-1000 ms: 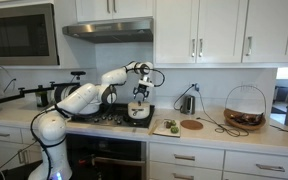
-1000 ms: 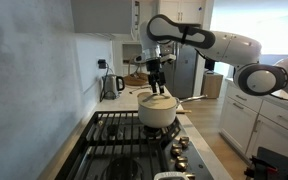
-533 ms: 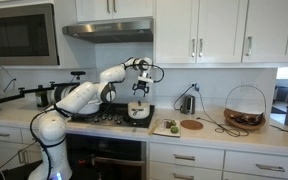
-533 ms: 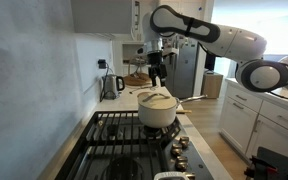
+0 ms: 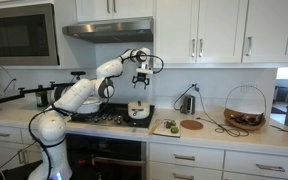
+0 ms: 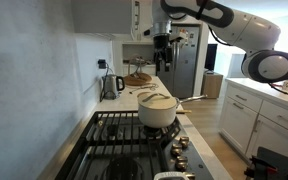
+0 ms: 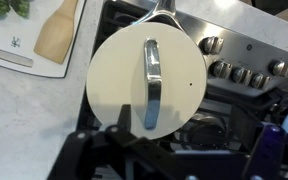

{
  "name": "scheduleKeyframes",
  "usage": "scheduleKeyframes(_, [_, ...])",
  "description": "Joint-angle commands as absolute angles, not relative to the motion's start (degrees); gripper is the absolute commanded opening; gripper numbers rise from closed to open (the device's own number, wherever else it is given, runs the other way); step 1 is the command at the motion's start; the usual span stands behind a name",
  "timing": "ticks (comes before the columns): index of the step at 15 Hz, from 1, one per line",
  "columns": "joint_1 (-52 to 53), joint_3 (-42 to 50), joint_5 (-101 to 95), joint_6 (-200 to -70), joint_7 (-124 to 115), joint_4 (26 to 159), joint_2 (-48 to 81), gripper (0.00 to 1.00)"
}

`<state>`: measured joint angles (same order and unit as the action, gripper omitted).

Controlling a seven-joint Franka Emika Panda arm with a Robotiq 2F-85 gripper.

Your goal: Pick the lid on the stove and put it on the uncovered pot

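Note:
The lid (image 7: 144, 80) is cream with a steel handle and lies flat on the small cream pot (image 6: 156, 112), covering it. The pot stands on the black stove (image 6: 129, 135), at its right end in an exterior view (image 5: 137, 111). The lid also shows in an exterior view (image 6: 156, 99). My gripper (image 5: 141, 81) hangs well above the pot, open and empty, and shows in both exterior views (image 6: 163, 66). In the wrist view its dark fingers (image 7: 174, 125) frame the lid from above without touching it.
A white cutting board (image 7: 24, 45) with a wooden spatula (image 7: 59, 30) lies on the counter beside the stove. A kettle (image 6: 112, 85), a round wooden board (image 5: 191, 125) and a wire basket (image 5: 244, 108) stand on the counter. The range hood (image 5: 106, 30) is overhead.
My gripper has risen straight up from just above the pot to well above it. The lid has stayed on the pot.

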<state>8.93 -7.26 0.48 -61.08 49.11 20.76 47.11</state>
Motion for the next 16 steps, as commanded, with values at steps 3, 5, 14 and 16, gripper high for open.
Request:
scheduleKeyframes(3, [7.23,-4.56,-1.05,-58.52,47.00,21.99,43.78,1.00])
scheduleKeyframes(5, [6.35,-4.32,-0.57,-58.04,46.12,21.85,43.07,1.00])
scheduleKeyframes(14, [6.01,-4.82,-0.25,-59.60,47.65,21.94,43.72,1.00])
scheduleKeyframes(16, [6.00,-4.82,-0.25,-59.60,47.65,21.94,43.72,1.00])
